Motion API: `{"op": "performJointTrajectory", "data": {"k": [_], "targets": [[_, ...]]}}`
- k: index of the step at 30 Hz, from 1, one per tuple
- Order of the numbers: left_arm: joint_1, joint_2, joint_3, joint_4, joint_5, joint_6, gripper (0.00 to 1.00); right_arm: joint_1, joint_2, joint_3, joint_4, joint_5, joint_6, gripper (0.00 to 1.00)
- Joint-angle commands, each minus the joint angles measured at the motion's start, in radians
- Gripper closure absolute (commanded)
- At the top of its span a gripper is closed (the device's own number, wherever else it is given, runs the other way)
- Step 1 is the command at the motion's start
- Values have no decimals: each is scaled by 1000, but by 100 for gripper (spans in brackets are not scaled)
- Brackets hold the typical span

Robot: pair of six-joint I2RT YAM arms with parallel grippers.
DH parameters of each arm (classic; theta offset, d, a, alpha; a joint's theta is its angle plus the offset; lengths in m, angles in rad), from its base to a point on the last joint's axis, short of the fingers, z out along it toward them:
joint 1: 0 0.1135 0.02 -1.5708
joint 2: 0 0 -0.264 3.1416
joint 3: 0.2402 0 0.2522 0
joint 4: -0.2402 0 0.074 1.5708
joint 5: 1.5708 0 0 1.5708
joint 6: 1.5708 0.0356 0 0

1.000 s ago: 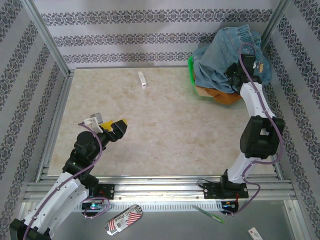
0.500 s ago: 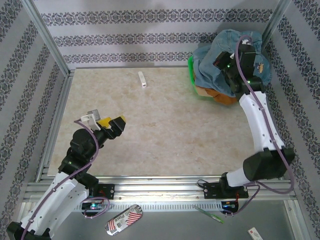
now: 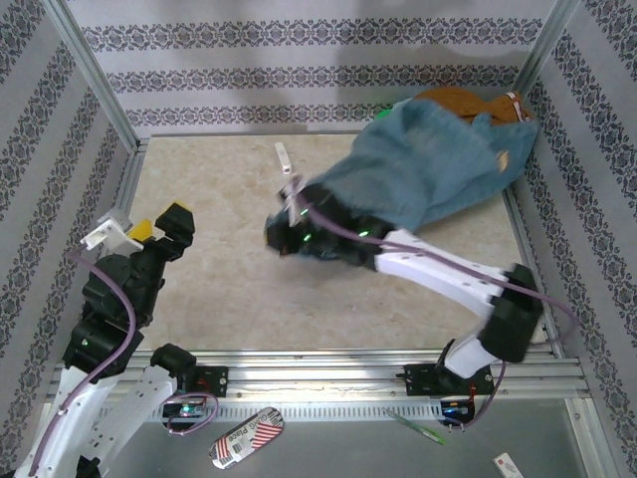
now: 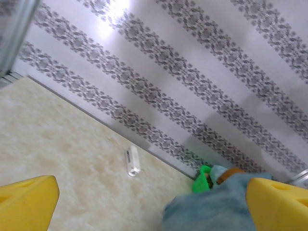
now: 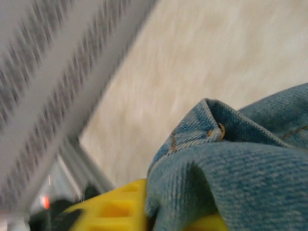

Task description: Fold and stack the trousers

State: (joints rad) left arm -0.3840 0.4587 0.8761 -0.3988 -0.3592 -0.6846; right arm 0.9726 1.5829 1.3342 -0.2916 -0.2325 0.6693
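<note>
1. The right tool (image 3: 291,231) has swung from the upper right corner to the middle of the top frame, and it is clenched on a denim fold of the trousers (image 3: 428,174).
2. The trousers now stretch from the upper right corner to the centre of the surface (image 3: 219,299), and they no longer cover the orange cloth (image 3: 463,100).
3. The left tool (image 3: 159,224) has pulled back to the left edge and is released, with nothing in it.
4. I judge that the spreading can begin; the folding is not started.

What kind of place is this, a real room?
Probably a robot test booth, not a home: wallpapered panels in a metal frame fence a table, and robot arms are bolted to its near edge. The right gripper holds the trousers.
</note>
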Motion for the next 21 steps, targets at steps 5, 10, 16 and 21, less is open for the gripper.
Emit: {"op": "performJointTrajectory", "data": {"k": [5,10,16,21], "targets": [[7,104,55,-157,65,85,1,11,-203,-84,-20,-67,1,36],[-21,305,70,-183,271,137,8,-160,-457,-174,-172,145,-43,29],[-446,584,97,-157,101,320,12,-565,-681,-381,-291,185,-8,26],[-710,885,162,-78,9,482,9,-887,-730,-560,-216,-42,38,26]]}}
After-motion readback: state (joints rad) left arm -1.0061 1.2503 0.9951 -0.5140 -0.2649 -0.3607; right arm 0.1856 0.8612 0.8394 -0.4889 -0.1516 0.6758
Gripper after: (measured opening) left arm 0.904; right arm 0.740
